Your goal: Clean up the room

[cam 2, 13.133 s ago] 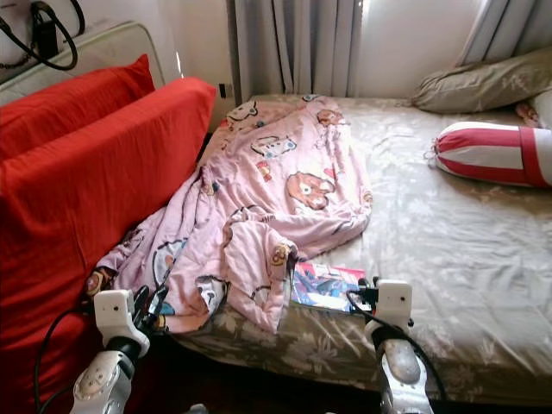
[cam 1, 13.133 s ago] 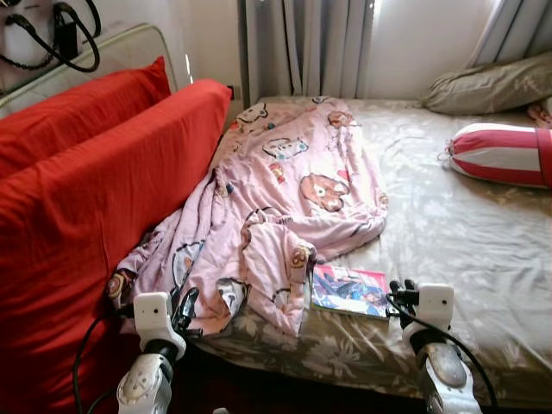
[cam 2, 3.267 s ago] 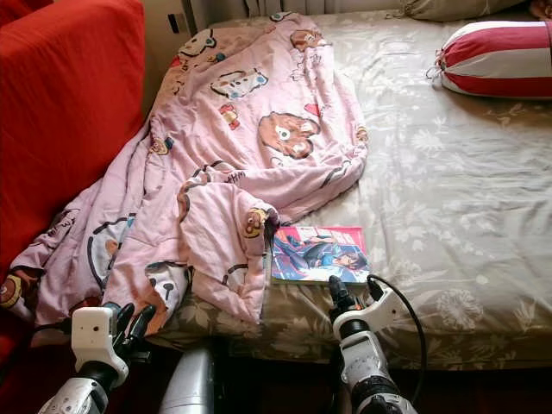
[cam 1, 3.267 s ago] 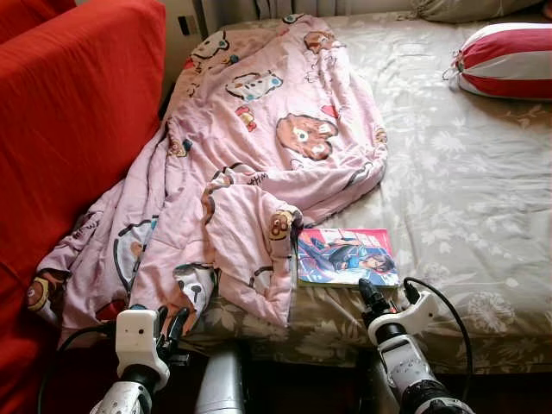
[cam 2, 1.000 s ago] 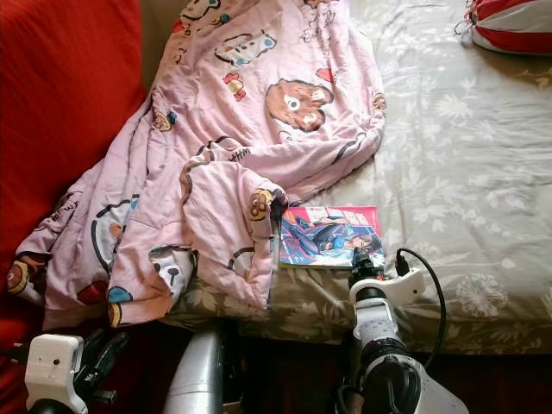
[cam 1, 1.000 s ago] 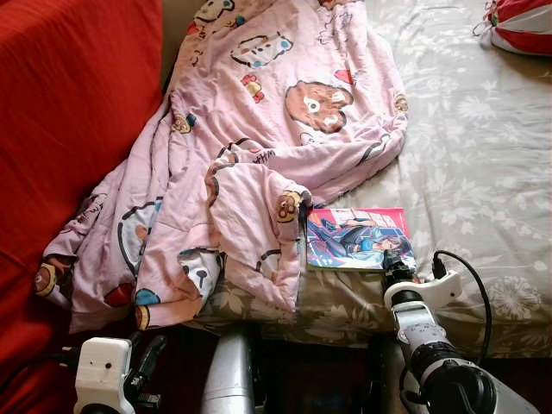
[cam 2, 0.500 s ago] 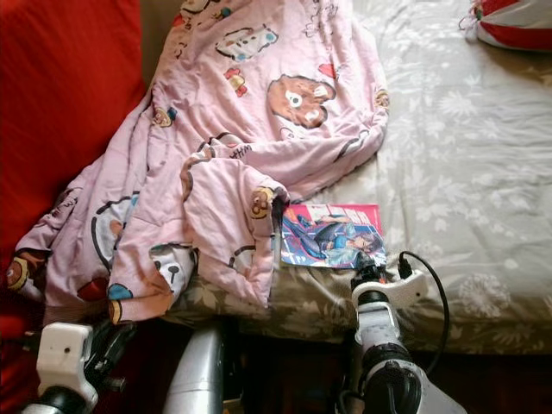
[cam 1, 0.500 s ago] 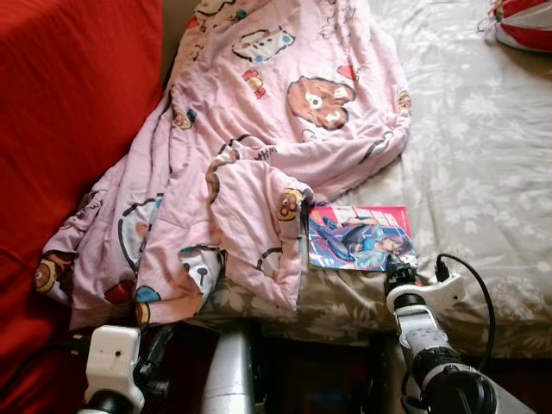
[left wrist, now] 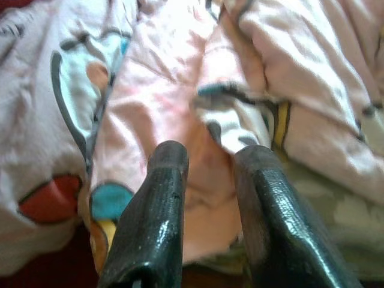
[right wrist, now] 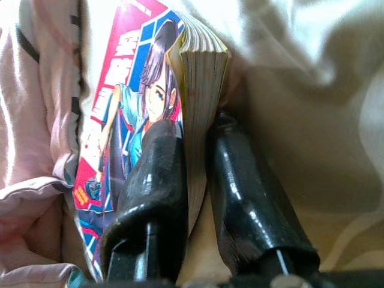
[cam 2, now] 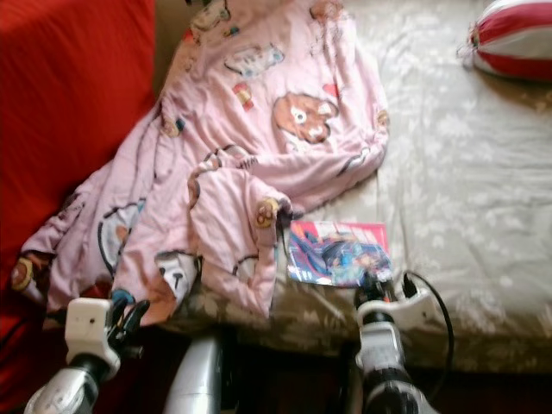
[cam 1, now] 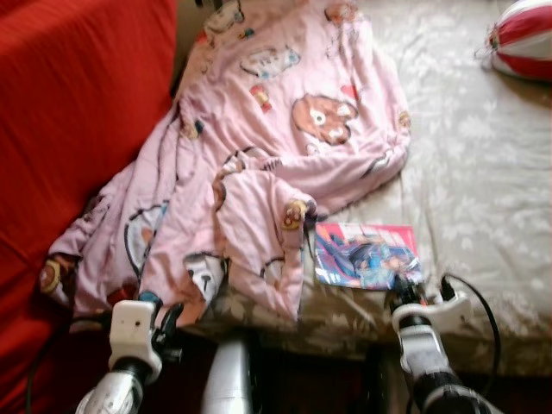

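Pink blanket (cam 1: pixel 259 172) hides the bed's (cam 1: pixel 483 172) left side. Right hand (right wrist: pixel 195 174) pinches the book (cam 1: pixel 366 254) at the bed's near edge; left hand (left wrist: pixel 207 162) hangs spread, blurred.

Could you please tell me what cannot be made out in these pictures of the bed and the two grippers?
- Comic book: its cover lettering is unreadable, blurred in both eye views; in the right wrist view the right gripper covers part of it.
- Pink blanket: whatever lies under it is hidden by its folds.
- Striped bolster: cut off by the left eye view's right edge.
- Left gripper: contact with the blanket is unclear.
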Available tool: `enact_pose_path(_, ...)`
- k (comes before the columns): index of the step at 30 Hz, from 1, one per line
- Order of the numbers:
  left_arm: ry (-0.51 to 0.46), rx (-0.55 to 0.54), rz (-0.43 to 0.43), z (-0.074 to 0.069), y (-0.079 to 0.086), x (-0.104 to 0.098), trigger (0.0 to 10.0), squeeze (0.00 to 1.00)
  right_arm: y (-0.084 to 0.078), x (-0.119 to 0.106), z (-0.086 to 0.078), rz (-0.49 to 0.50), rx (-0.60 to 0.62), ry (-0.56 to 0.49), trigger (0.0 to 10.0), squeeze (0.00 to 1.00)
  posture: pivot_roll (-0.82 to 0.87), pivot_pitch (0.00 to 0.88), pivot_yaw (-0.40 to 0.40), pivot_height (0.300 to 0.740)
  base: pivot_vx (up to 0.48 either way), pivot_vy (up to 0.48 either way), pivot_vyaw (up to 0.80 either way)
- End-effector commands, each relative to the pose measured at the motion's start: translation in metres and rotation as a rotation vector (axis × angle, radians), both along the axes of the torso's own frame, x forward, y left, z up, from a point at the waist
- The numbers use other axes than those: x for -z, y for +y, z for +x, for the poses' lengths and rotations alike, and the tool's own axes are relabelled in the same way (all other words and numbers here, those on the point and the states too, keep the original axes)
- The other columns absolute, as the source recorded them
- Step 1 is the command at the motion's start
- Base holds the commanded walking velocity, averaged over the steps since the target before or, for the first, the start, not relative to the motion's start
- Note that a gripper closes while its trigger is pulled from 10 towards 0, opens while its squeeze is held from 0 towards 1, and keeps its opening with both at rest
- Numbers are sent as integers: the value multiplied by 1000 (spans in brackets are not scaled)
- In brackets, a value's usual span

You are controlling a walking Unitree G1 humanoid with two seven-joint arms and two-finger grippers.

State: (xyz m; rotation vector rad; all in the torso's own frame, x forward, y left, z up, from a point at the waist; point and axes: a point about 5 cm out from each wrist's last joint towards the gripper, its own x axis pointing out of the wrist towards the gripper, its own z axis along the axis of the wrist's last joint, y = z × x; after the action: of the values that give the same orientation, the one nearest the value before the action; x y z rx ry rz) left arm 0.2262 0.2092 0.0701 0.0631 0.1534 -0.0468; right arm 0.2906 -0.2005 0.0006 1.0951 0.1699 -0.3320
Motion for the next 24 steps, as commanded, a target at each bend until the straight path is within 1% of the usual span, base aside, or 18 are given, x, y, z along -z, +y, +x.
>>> enact_pose_path(1,17,-26,12,2,5,7,10000,0,-8,8,-11,-41,27,35,0,0,199,26,58,586,0,0,0)
enact_pose_path(3,6,-40,3,10,6,10,10000,0,-11,3,-9,-81,22,3,0,0,178,1,55,586,0,0,0)
enact_pose_path(6,0,-41,5,15,6,12,10000,0,-14,-2,-8,-92,37,-24,0,0,166,0,53,586,0,0,0)
enact_pose_path(8,-2,-43,3,19,6,14,10000,0,-16,-6,-6,-129,41,-42,0,0,149,0,56,586,0,0,0)
enact_pose_path(11,0,-43,3,22,6,15,10000,0,-18,-7,-6,-145,47,-44,0,0,141,0,57,586,0,0,0)
enact_pose_path(13,-1,-42,2,25,5,17,10000,0,-20,-5,-8,-145,65,-29,0,0,130,0,59,586,0,0,0)
enact_pose_path(16,-7,-34,2,29,5,19,10000,0,-21,6,-17,-24,143,42,0,0,119,0,60,586,0,0,0)
enact_pose_path(17,-7,-34,2,29,5,19,10000,0,-21,6,-17,-24,143,42,0,0,119,0,60,586,0,0,0)
enact_pose_path(18,-7,-34,3,31,5,20,10000,0,-22,20,-29,66,206,129,0,0,113,0,61,586,0,0,0)
enact_pose_path(21,-12,-30,5,34,5,21,10000,0,-27,34,-46,106,300,224,0,0,113,0,65,586,0,0,0)
enact_pose_path(23,-13,-28,6,34,5,21,10000,0,-28,35,-48,114,315,235,0,0,112,0,66,586,0,0,0)
enact_pose_path(24,-14,-25,8,35,5,22,10000,0,-30,37,-51,128,352,251,0,0,110,0,68,586,0,0,0)
